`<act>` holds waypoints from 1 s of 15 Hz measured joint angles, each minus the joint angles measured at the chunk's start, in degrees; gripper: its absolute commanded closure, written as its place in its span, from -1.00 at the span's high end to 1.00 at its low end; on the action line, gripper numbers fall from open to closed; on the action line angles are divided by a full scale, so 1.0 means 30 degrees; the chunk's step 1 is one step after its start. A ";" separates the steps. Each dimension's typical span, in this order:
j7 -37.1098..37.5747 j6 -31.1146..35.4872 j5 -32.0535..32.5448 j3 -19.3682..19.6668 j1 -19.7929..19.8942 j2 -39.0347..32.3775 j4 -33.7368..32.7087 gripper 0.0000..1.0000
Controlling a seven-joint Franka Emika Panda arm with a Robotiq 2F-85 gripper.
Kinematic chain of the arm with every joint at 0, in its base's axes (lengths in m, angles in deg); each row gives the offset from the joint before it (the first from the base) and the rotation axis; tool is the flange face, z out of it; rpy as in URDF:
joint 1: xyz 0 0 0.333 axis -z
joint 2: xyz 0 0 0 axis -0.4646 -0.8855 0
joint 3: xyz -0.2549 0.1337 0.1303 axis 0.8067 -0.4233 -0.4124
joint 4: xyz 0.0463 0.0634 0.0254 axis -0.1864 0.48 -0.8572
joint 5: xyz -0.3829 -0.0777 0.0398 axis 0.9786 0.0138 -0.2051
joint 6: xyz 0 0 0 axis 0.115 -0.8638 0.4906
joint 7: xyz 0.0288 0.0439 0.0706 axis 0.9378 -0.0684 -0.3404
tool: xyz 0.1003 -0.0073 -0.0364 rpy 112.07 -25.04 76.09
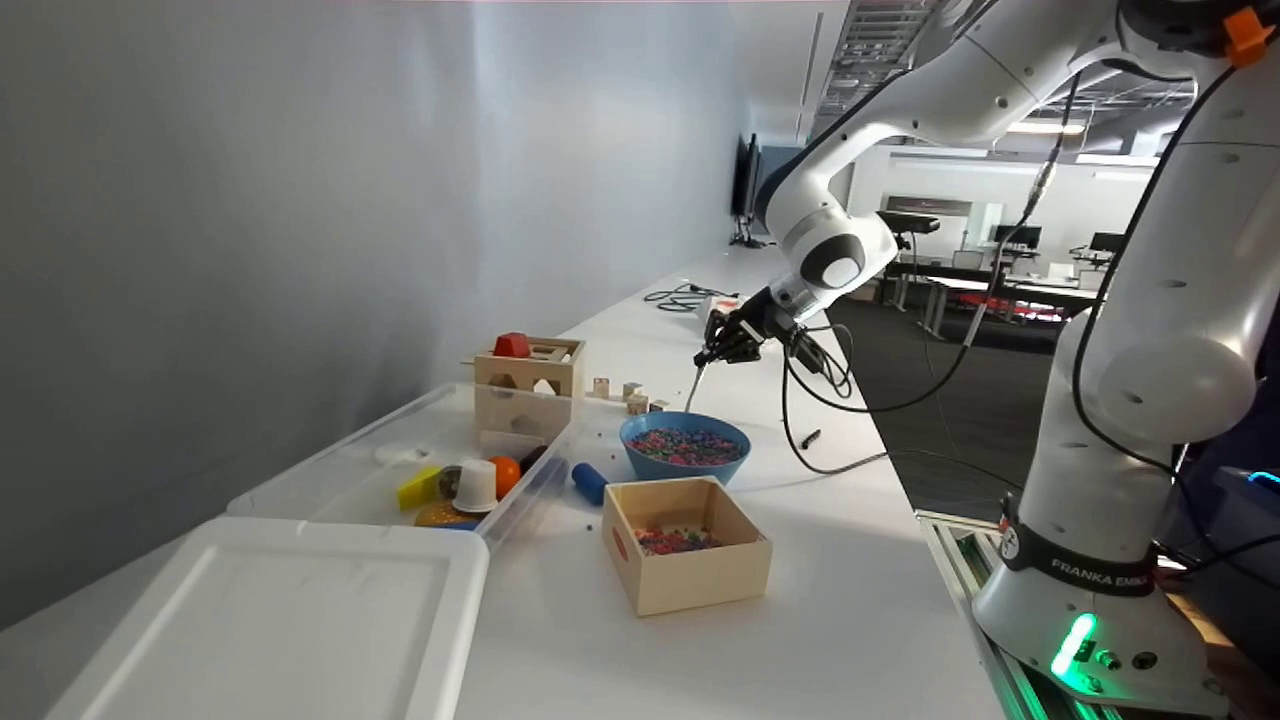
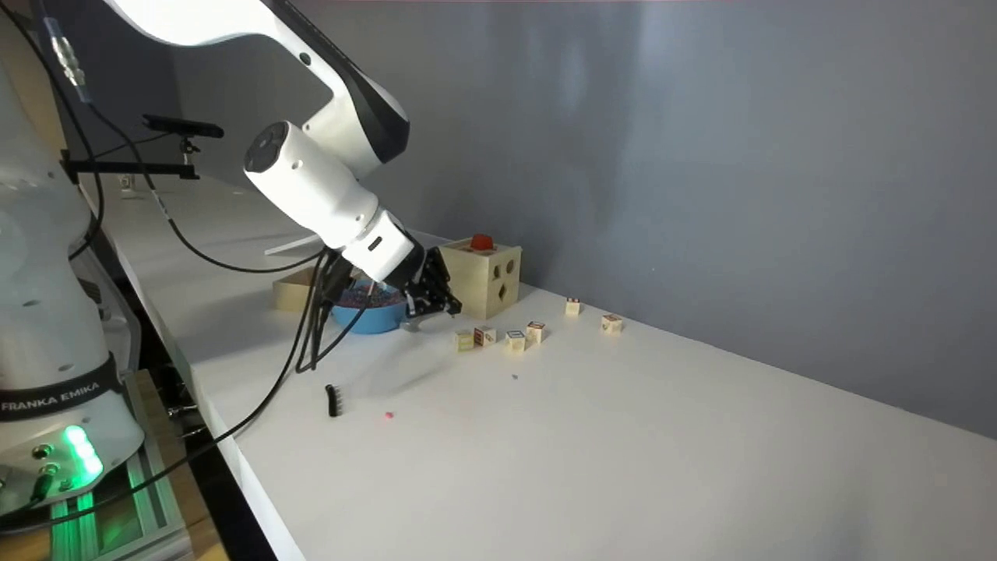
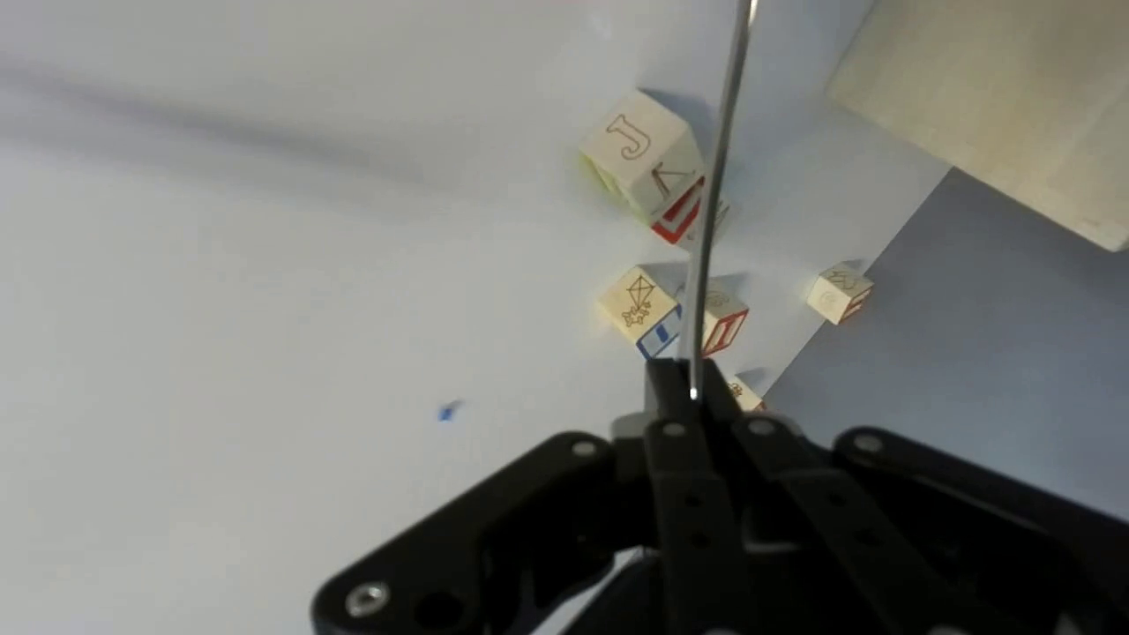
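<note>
metal rod (image 3: 724, 132) is clamped in jaws; bowl (image 2: 382, 320) and open box (image 1: 705, 580) hold colored bits (image 1: 688, 447).

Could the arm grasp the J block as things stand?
Probably not: the claw looks shut on a thin metal utensil, which would likely need releasing first. The J block itself looks unobstructed in the wrist view.

"FRANKA EMIKA", white on black band (image 1: 1082, 573) round arm base (image 1: 1130, 632), legible in both exterior views; wrist view: "J" and "K" on adjoining faces of wooden block (image 3: 641, 154).
</note>
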 measured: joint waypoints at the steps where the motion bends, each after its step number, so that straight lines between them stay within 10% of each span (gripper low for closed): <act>1: -0.0025 -0.0107 0.0457 0.0153 0.0077 0.0432 0.0110 -0.98; 15: -0.6838 -0.0317 0.1148 -0.0012 0.0822 0.6505 0.1854 -0.98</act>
